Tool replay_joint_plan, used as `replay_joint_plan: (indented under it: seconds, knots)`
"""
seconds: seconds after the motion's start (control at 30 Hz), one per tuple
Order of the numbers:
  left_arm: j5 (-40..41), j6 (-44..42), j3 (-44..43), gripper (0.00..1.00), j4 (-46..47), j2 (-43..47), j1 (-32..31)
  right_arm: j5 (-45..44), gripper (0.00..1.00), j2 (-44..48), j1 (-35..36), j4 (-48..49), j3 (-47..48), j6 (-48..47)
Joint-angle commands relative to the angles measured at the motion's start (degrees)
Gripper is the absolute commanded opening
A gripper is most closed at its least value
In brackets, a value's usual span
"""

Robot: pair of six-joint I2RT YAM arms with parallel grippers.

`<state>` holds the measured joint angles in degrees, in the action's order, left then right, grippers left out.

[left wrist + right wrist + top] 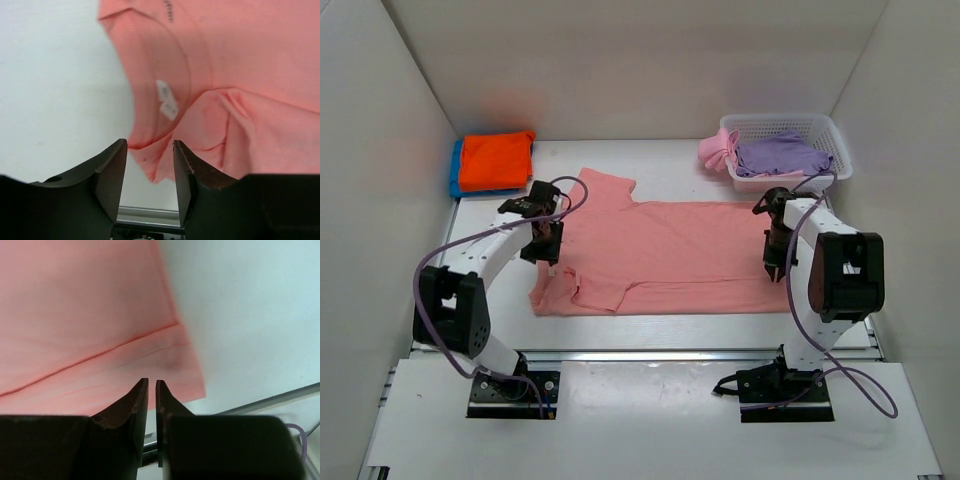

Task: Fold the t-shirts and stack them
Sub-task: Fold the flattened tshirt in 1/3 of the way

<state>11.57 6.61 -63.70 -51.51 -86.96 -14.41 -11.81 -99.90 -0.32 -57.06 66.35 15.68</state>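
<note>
A salmon-pink t-shirt (660, 255) lies spread flat on the white table, collar to the left and hem to the right. My left gripper (548, 258) is open over the collar edge. In the left wrist view its jaws (150, 150) stand apart, with the collar, its white label (166, 100) and a folded sleeve below them. My right gripper (772, 265) hovers over the near right hem corner. In the right wrist view it (152, 384) is shut but for a thin slit, holding nothing, with the shirt (85, 330) just beneath.
A folded orange shirt (495, 160) lies on a blue one (455, 170) at the back left. A white lattice basket (820, 128) at the back right holds a lavender shirt (780, 155), with a pink one (717, 150) hanging over its left rim. White walls surround the table.
</note>
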Motion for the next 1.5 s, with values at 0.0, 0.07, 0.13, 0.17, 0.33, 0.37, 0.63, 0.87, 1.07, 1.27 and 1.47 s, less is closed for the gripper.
replay_joint_plan:
  seconds: [0.0,0.07,0.13,0.17,0.33,0.37,0.63,0.87,1.07,1.27,1.47]
  knots:
    - [-2.7,2.61,1.9,0.51,3.77,-3.3,-2.8,0.03,0.08,4.44,3.38,1.16,1.59,1.54]
    - [-1.21,2.88,4.01,0.5,4.75,-4.7,-3.87,1.43,0.08,4.98,4.53,1.16,1.77,2.16]
    - [0.29,2.53,5.07,0.5,4.75,-6.55,-4.74,2.23,0.07,4.45,5.32,1.51,1.77,2.42]
    - [1.08,2.35,5.86,0.5,4.57,-7.34,-4.75,2.41,0.06,4.45,5.41,2.12,1.42,2.51]
    - [3.11,1.3,8.76,0.48,3.61,-8.32,-4.57,6.25,0.03,5.94,6.64,9.84,-3.31,1.82]
    - [3.28,1.04,9.03,0.47,3.26,-7.79,-4.4,7.49,0.03,6.03,5.77,10.82,-4.37,1.81]
    - [3.72,0.33,11.76,0.46,1.68,-5.42,-4.13,10.15,0.0,6.38,6.56,13.64,-10.09,5.14]
    - [3.19,0.77,14.75,0.37,1.59,-1.11,-3.69,9.09,0.0,6.21,5.86,11.62,-11.94,5.5]
    - [3.54,0.6,11.85,0.41,-0.87,0.82,-3.6,7.86,0.0,6.47,5.77,8.9,-11.25,4.53]
    - [2.49,-1.07,-0.87,0.57,-1.85,1.8,-2.9,10.84,0.03,8.32,8.05,6.26,-3.71,0.33]
    - [-0.67,-1.16,-17.74,0.62,2.8,-9.6,-1.94,9.97,0.09,9.63,11.3,6.77,5.45,-2.67]
